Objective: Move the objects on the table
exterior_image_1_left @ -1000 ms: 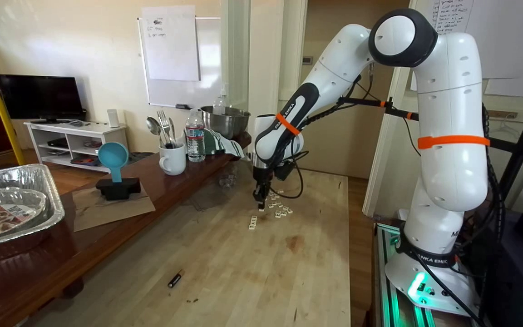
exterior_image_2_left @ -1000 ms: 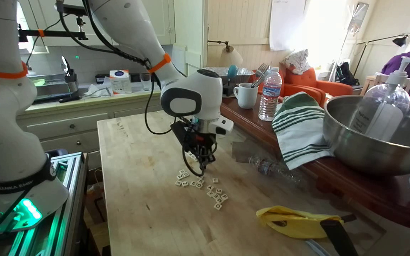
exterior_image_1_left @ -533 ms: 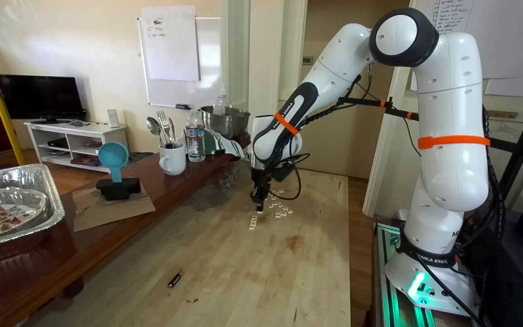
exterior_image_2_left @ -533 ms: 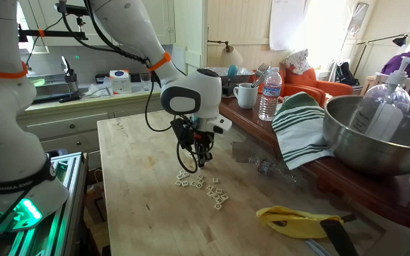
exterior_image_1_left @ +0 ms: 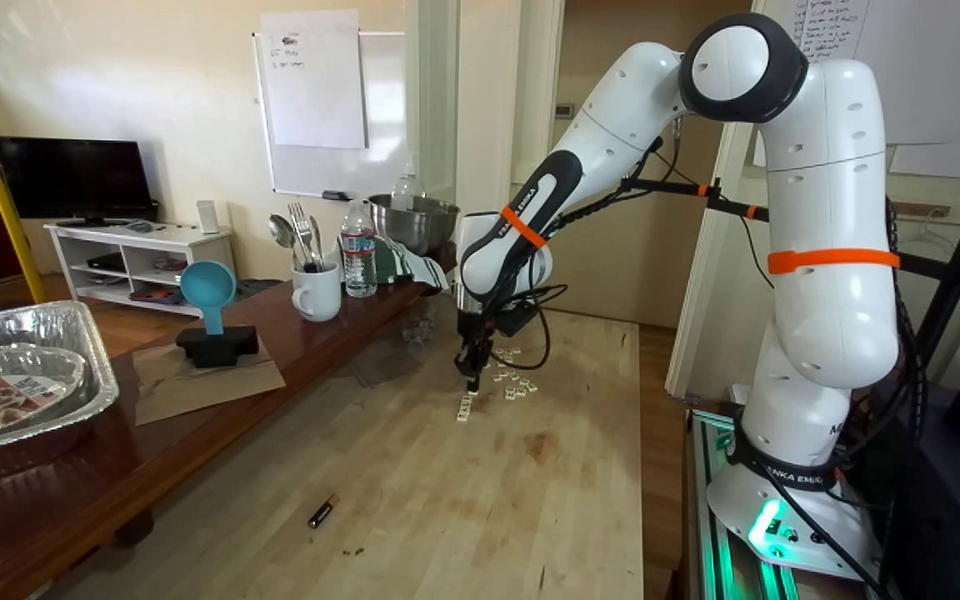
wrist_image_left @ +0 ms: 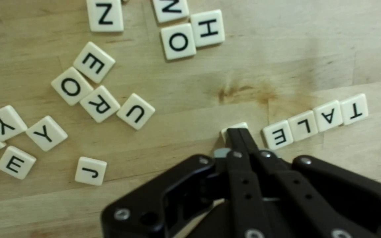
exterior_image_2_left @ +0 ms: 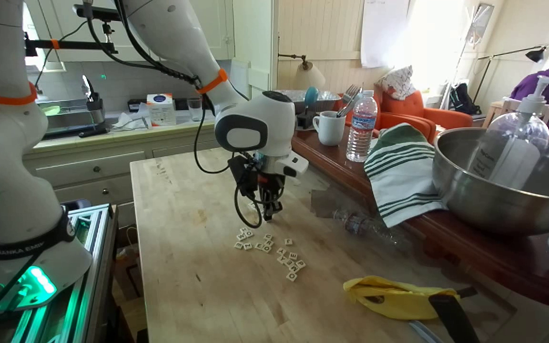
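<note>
The table (exterior_image_1_left: 447, 508) has a light wooden plank top with white letter tiles on it. My gripper (wrist_image_left: 238, 130) is shut, its fingertips together over one tile (wrist_image_left: 243, 125). The fingers hide that tile's letter; only its far edge shows. Just to the right in the wrist view is a row of touching tiles: E (wrist_image_left: 278, 135), L (wrist_image_left: 303, 126), A (wrist_image_left: 327, 115) and T (wrist_image_left: 354, 109). A small gap separates the covered tile from the E. In an exterior view the gripper (exterior_image_1_left: 471, 387) is down at the near end of the row (exterior_image_1_left: 464, 408).
Loose tiles lie to the left and top in the wrist view, including U (wrist_image_left: 136, 111), J (wrist_image_left: 91, 171) and H (wrist_image_left: 207, 28). A battery (exterior_image_1_left: 322, 512) lies on the table. A yellow pouch (exterior_image_2_left: 398, 297) and a dark wooden ledge (exterior_image_2_left: 322, 152) with a bottle (exterior_image_2_left: 362, 126) border the table.
My shut gripper has moved toward the tile row, and the tile under its fingertips has slid with it, closing most of the gap. The other tiles look unmoved.
</note>
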Controlling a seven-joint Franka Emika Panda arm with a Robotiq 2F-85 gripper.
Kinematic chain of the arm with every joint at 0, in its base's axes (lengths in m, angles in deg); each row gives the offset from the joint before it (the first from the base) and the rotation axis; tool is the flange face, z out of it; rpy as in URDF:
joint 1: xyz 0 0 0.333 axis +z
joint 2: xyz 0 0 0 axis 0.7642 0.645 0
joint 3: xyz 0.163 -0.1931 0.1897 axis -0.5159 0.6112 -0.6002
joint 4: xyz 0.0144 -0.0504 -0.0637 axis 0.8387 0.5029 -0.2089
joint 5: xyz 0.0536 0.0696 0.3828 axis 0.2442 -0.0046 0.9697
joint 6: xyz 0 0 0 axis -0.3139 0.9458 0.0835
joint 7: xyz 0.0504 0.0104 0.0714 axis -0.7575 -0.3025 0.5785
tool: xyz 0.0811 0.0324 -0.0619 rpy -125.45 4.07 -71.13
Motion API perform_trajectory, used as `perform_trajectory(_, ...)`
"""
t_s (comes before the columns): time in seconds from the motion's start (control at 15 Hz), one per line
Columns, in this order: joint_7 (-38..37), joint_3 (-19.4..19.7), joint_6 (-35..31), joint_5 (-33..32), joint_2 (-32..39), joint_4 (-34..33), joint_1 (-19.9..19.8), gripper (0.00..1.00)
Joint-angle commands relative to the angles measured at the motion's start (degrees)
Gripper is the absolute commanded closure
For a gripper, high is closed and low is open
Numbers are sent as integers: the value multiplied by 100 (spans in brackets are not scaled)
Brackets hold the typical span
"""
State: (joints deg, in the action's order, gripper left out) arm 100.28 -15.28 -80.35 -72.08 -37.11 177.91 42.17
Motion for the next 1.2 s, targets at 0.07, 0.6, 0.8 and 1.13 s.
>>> perform_trajectory(0.07,-91,-38,-124,171,102,53,68,100)
perform_trajectory(0.6,-46,-73,-218,294,121,53,64,100)
perform_trajectory(0.8,-16,-99,-259,359,133,53,57,100)
perform_trajectory(1.13,-24,-93,-211,301,130,52,72,100)
